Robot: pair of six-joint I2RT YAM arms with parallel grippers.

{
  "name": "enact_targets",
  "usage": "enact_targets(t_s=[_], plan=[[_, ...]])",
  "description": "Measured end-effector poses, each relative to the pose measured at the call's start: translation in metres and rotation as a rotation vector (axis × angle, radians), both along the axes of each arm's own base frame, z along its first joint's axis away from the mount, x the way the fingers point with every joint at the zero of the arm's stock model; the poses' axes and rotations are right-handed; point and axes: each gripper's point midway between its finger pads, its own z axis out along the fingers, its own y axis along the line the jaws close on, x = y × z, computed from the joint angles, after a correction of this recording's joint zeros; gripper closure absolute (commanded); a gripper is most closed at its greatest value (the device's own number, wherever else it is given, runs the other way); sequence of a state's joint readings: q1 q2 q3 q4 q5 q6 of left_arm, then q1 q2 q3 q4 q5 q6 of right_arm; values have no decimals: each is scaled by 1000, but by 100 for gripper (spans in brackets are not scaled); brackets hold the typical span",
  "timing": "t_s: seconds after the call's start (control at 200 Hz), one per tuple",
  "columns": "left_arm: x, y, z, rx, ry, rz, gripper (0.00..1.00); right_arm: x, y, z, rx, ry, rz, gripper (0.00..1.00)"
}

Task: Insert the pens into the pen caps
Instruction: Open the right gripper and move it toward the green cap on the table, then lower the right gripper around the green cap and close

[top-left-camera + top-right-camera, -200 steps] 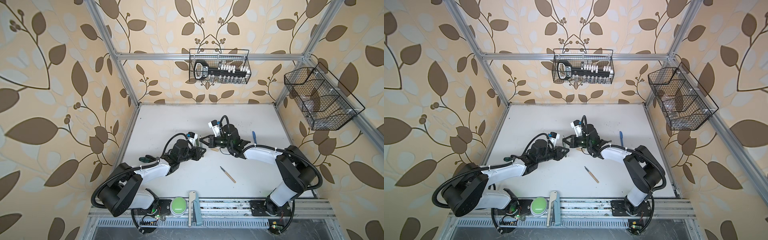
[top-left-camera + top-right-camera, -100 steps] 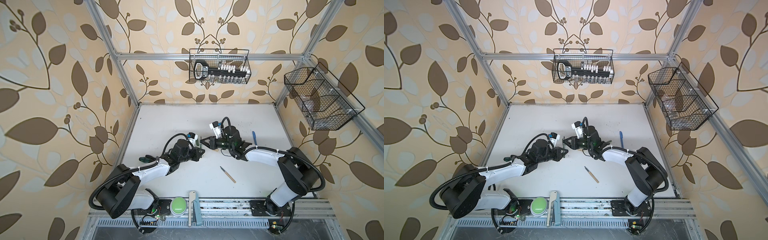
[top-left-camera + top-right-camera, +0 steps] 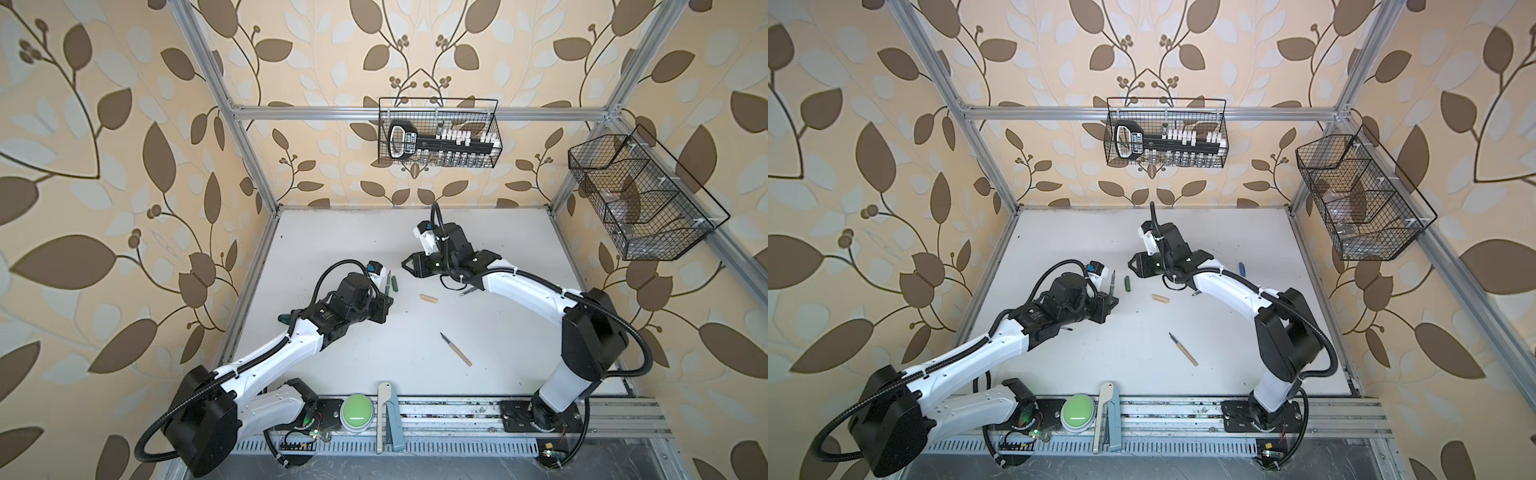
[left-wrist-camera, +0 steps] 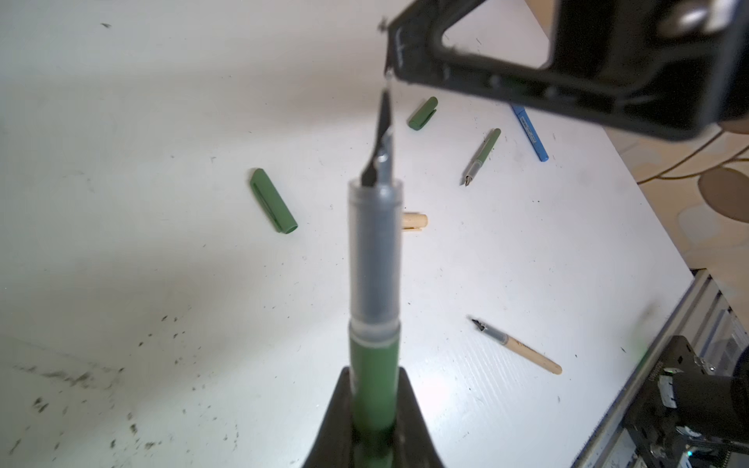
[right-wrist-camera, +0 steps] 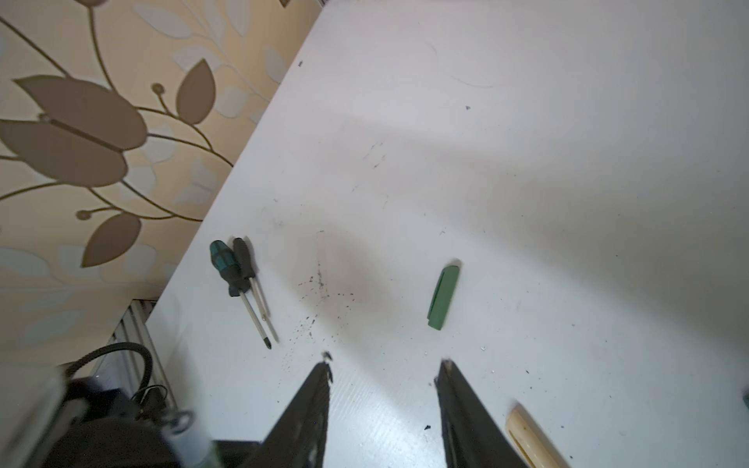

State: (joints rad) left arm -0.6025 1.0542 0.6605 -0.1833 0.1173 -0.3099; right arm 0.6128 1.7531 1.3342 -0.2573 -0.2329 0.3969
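The left hand is pinching a dark green pen by its barrel. The nib end sticks out past the fingers, clear of the white surface. The right hand is spread and holds nothing. It hangs over the surface, and a dark green cap lies flat just ahead of its fingertips, nearer one finger than the other. In both top views the dark green cap lies between the two hands, close by the held pen's tip. The free right hand looks like the one placed to take it. The cap's long axis runs across the line joining the right fingers. Closing would probably catch its narrow sides, once the hand drops and centres over it.
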Motion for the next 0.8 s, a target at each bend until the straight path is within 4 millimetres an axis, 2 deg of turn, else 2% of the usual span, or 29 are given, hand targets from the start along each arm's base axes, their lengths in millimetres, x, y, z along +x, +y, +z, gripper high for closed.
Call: enact_targets(t_s=[0.185,0.325,0.55,0.8], plan=[[-11,21,13,25,-17,61,95,13,8,-48,-129,123,25,55],[-17,33,25,26,-51,91,94,12,18,-76,-198,177,57,55],[-23,41,35,19,-78,105,94,8,29,-92,-261,194,78,55],[-26,41,27,32,-58,95,95,11,31,-111,-310,208,65,55]])
